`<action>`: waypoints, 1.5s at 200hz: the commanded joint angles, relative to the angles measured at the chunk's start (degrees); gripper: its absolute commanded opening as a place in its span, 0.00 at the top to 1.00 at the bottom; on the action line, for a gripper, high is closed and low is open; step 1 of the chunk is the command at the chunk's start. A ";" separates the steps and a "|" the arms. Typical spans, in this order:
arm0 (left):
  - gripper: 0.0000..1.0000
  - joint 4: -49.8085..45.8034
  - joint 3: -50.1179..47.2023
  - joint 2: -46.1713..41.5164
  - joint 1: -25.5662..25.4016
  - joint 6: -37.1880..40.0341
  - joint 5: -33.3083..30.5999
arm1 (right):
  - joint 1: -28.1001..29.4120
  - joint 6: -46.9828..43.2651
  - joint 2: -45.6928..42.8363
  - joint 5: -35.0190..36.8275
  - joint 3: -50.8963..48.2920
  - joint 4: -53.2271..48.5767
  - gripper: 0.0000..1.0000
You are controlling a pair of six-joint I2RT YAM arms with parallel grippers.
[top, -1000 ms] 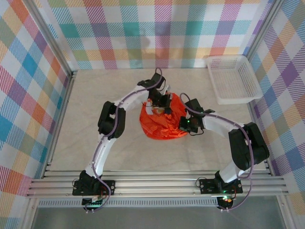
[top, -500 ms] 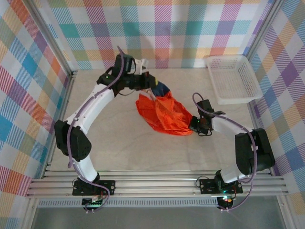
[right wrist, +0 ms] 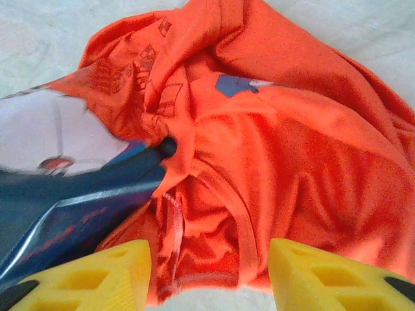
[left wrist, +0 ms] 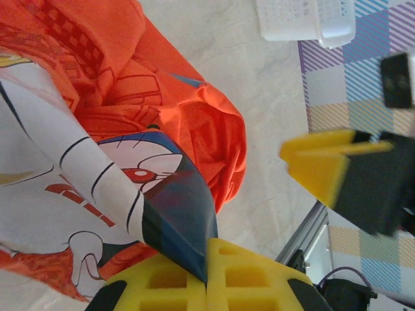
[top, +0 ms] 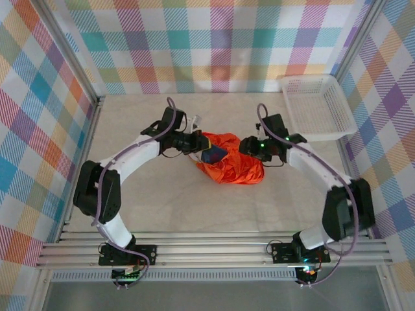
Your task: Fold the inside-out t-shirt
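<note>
Pale marbled tabletop (top: 162,201) inside bright plaid walls, with a white mesh basket (top: 318,107) at the far right corner. Well to the left of the basket and nearer the arm bases, bunched in a heap: orange t-shirt (top: 228,167), cartoon print and blue patch turned up on the side away from the basket.

Left gripper (top: 198,144) at the heap's edge farthest from the basket, clamped tight on a fold of printed cloth. From the left wrist view, a taut blue-and-white peak running straight into the closed yellow fingers (left wrist: 168,288).

Right gripper (top: 249,146) on the basket side of the heap, fingers (right wrist: 97,272) spread apart over a seamed orange hem, gripping nothing.

Judged light, limp and a little slick: likely to sag, drag and bunch rather than hold any shape. Best taken at seams, hem or shoulder corners, pinched through one layer only, then drawn out flat before any fold. Likely risk: catching two layers at once in this crumple.
</note>
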 commanded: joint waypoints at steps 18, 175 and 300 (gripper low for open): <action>1.00 0.39 -3.59 -5.74 1.52 0.12 -1.85 | 3.29 -0.39 7.17 -2.63 5.93 2.54 0.52; 1.00 3.98 3.74 5.57 4.35 -9.85 -3.15 | 15.80 2.91 1.88 -0.02 -10.64 19.18 0.40; 0.92 -4.27 11.57 7.30 5.45 -7.14 -4.71 | 18.41 -1.82 3.09 13.55 4.74 0.14 1.00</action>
